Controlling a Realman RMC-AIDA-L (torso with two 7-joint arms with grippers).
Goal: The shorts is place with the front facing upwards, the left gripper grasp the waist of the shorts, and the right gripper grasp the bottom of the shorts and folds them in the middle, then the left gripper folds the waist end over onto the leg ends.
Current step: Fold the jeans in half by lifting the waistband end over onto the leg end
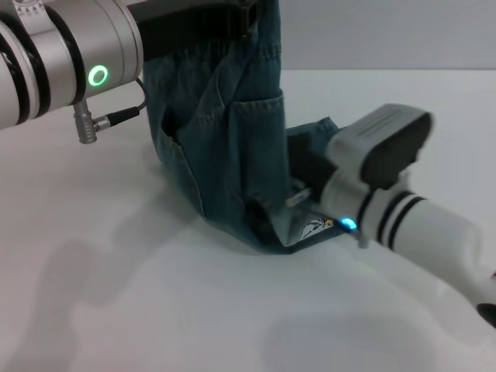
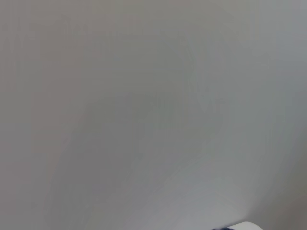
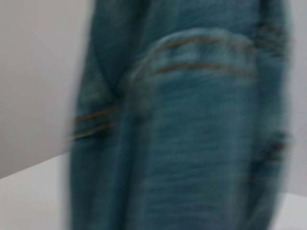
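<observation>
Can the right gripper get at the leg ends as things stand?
Probably yes: the right gripper already sits low at the shorts' bottom end on the table, nothing between; its hold is hidden.

head: high, down on shorts (image 1: 225, 132) | right wrist: close on them

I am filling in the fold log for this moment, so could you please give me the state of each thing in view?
shorts: lifted at the top end, hanging in folds, lower end on the table.
left gripper: raised at the top of the hanging shorts.
right gripper: low by the table, at the lower end of the shorts.
</observation>
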